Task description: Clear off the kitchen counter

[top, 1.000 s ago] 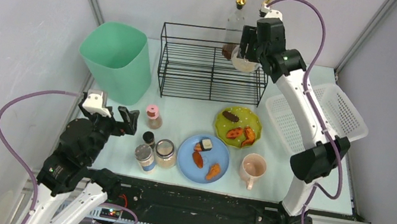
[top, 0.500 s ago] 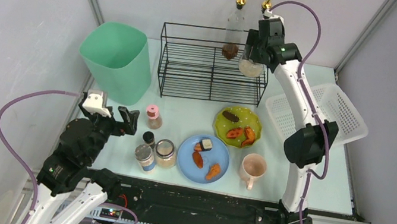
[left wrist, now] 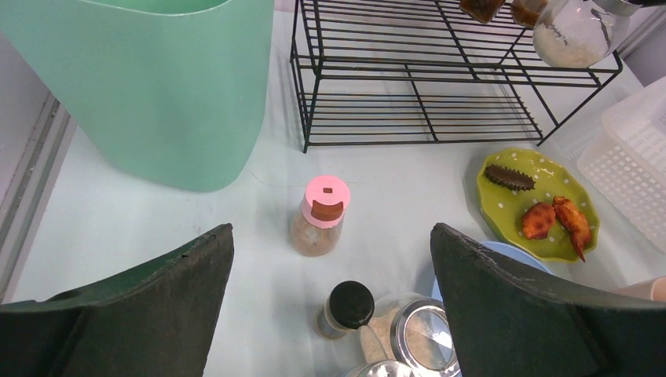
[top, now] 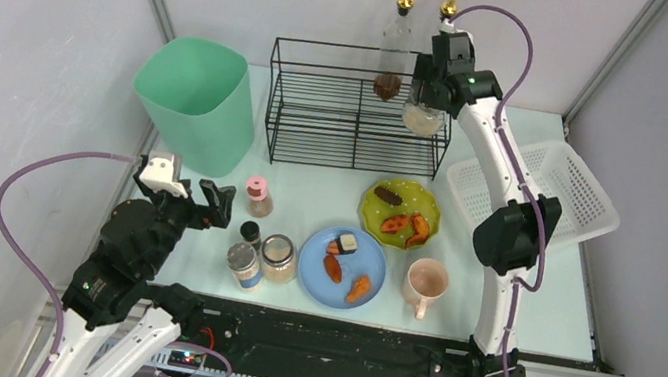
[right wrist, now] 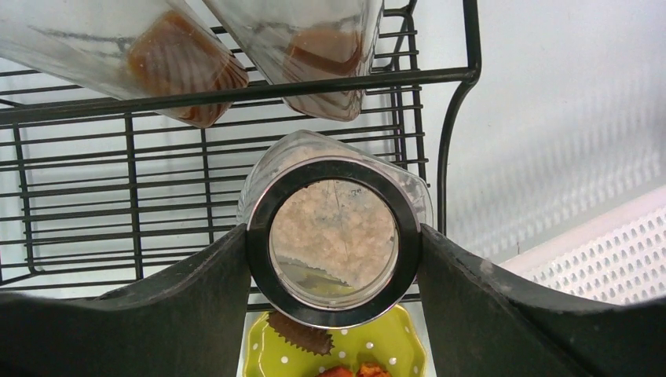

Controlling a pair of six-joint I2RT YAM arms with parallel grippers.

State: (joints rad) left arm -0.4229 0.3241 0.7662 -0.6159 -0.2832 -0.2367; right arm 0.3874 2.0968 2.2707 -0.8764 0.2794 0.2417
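The kitchen counter is a pale mint-white tabletop. My right gripper is shut on a glass jar of beige powder with a steel-rimmed lid, holding it over the right end of the black wire rack. Two oil bottles stand on the rack beside it. My left gripper is open and empty above the counter's left front. Below it stand a pink-capped shaker, a black-capped shaker and a glass jar. A second jar stands in front.
A mint bin stands at the back left. A white slatted basket sits at the right. A green plate and a blue plate hold food. A pink mug stands at the front right.
My right arm has carried the powder jar a little to the right and lower, at the rack's right end. The left arm has not moved.
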